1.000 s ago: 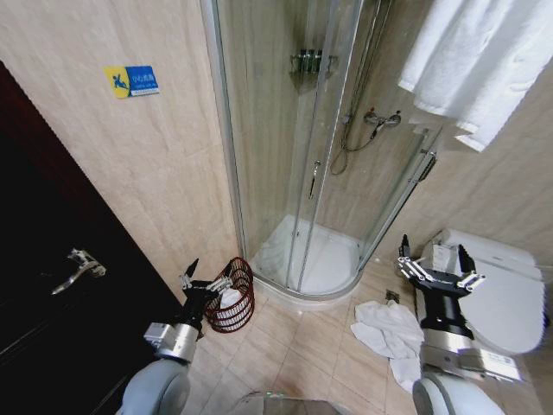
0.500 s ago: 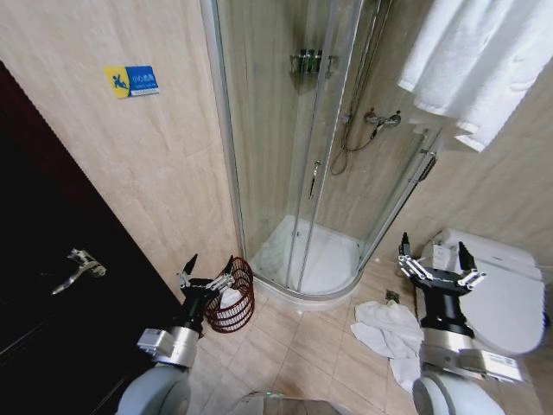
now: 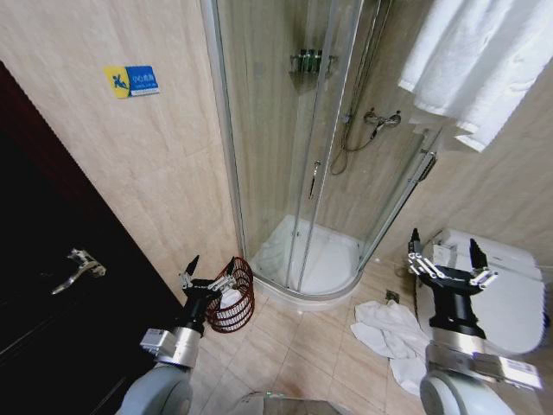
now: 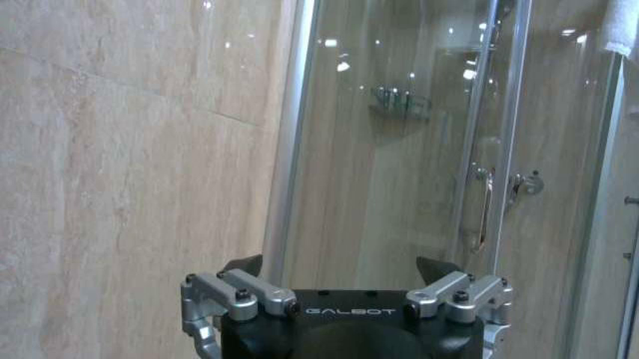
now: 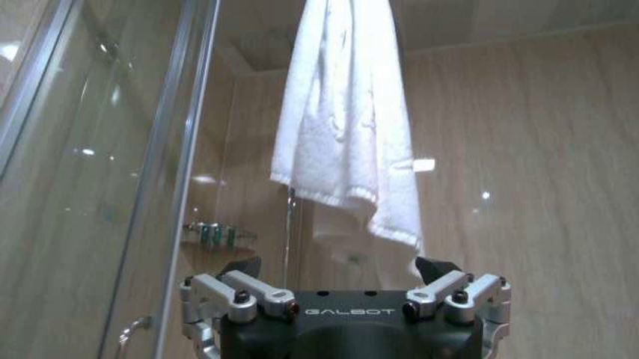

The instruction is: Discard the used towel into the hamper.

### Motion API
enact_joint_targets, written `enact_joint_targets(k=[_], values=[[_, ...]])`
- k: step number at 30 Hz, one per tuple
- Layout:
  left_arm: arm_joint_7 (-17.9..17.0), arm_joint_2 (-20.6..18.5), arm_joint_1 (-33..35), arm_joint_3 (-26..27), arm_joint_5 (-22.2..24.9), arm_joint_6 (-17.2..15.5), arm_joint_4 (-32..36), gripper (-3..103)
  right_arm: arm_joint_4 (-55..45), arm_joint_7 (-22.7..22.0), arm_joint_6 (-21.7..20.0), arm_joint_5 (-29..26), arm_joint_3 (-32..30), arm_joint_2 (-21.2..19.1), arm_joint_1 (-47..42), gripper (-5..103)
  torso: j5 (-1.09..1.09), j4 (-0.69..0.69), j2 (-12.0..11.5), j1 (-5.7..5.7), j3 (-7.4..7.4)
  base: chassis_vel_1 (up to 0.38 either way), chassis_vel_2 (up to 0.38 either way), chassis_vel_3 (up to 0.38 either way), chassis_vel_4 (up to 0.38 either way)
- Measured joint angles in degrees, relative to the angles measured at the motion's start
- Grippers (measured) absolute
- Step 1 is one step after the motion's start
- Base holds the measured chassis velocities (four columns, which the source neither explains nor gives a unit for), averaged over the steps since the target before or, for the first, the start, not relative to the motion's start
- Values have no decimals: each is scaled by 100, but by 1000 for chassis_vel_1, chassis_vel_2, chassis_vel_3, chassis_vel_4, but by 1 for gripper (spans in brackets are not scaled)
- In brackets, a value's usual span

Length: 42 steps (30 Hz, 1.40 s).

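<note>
Bathroom scene seen from the head camera. The left gripper (image 3: 208,271) is raised with its fingers spread and nothing between them; the hamper (image 3: 232,295), a small round reddish-brown wire basket, stands on the tiled floor (image 3: 302,354) just beyond and to the right of those fingertips, overlapping them in this view, so contact cannot be judged. Something white lies inside the hamper. The right gripper (image 3: 444,261) is likewise raised and released, its fingers wide apart and empty, in front of the toilet (image 3: 510,285). The used towel (image 3: 390,335), white and crumpled, lies on the floor below and to the left of the right gripper, beside the toilet base and well apart from the hamper. Between the two grippers and farther back stands the curved glass shower enclosure (image 3: 294,156), its white tray just behind the hamper. Above the right gripper a clean white towel (image 3: 471,60) hangs on the wall. A dark door (image 3: 52,285) with a metal handle lies to the left of the left gripper. In the left wrist view, the left gripper (image 4: 348,269) faces the tiled wall and the shower glass. In the right wrist view, the right gripper (image 5: 342,268) points toward the hanging towel (image 5: 349,127).
</note>
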State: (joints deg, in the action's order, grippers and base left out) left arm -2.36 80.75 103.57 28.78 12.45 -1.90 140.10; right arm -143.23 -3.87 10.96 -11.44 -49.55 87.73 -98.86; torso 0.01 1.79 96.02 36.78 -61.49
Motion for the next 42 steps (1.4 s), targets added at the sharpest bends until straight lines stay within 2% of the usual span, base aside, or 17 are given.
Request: enact_joint_targets(k=[3,4,6,7,11,16,20,26,30,35,42], values=[[0,-2,-1,1,2,1,-3,100,0,2,-93,-464,-488,-308,93,100,0,0,0,0,0,0,0,0,0],[0,-2,-1,1,2,1,-3,100,0,2,-93,-464,-488,-308,93,100,0,0,0,0,0,0,0,0,0],[0,-2,-2,1,4,1,-5,100,0,-40,-222,-897,-905,-598,198,100,0,1,0,0,0,0,0,0,0],[0,-2,-2,1,4,1,-5,100,0,-40,-222,-897,-905,-598,198,100,0,1,0,0,0,0,0,0,0],[0,-4,-2,2,7,2,-8,100,0,-49,-329,-1490,-1351,-891,85,100,0,1,0,0,0,0,0,0,0],[0,-5,-3,2,8,2,-9,100,-1,-63,-345,-1504,-1350,-983,-7,100,-1,1,0,0,0,0,0,0,0],[-2,-5,-3,2,8,2,-10,100,0,-117,-473,-1344,-1368,-753,-40,100,-1,1,0,0,0,0,0,0,0],[-2,-5,-4,2,8,2,-12,100,0,99,-283,-1167,-1457,-596,-261,100,-1,0,0,0,0,0,0,0,0],[-2,-6,-4,2,8,2,-13,100,0,140,-234,-1567,-1739,-661,-213,100,-1,1,0,0,0,0,0,0,0],[-2,-7,-4,1,9,1,-13,100,-1,165,-239,-2223,-2437,-1063,-104,100,-2,1,1,0,0,0,0,0,0],[-3,-7,-4,3,9,1,-13,100,-1,222,-172,-2491,-2638,-1354,-117,100,-1,0,1,0,0,-60,-63,67,70]])
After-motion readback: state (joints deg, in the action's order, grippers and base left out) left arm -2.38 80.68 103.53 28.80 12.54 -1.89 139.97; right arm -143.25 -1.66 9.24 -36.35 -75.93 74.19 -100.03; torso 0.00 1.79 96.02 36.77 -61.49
